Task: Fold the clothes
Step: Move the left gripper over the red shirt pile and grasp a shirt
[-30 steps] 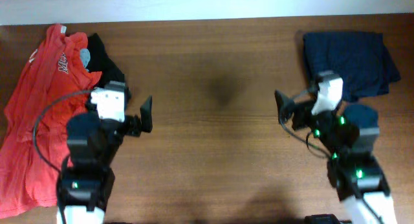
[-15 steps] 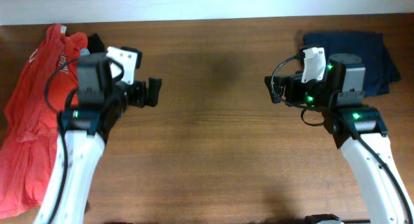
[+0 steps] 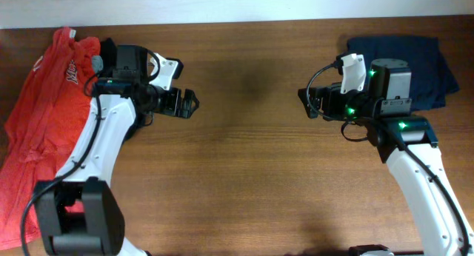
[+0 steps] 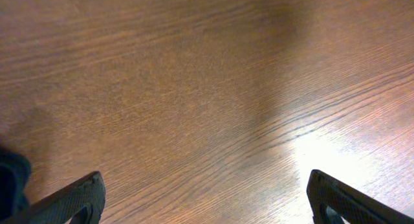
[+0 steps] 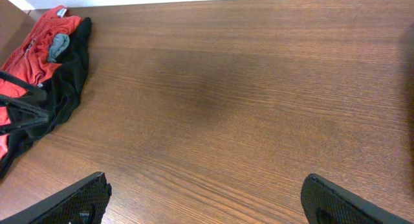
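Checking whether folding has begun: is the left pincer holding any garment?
No, the left pincer hangs open over the bare tabletop with nothing in it.

A heap of clothes [image 3: 33, 137] lies along the table's [image 3: 252, 182] left edge. A folded garment [image 3: 432, 61] sits at its far right corner.

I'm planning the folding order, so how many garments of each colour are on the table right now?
Orange-red shirt: 1
Black garment: 1
Grey-blue piece: 1
Navy garment: 1
Total: 4 visible; the left pile may hide more.
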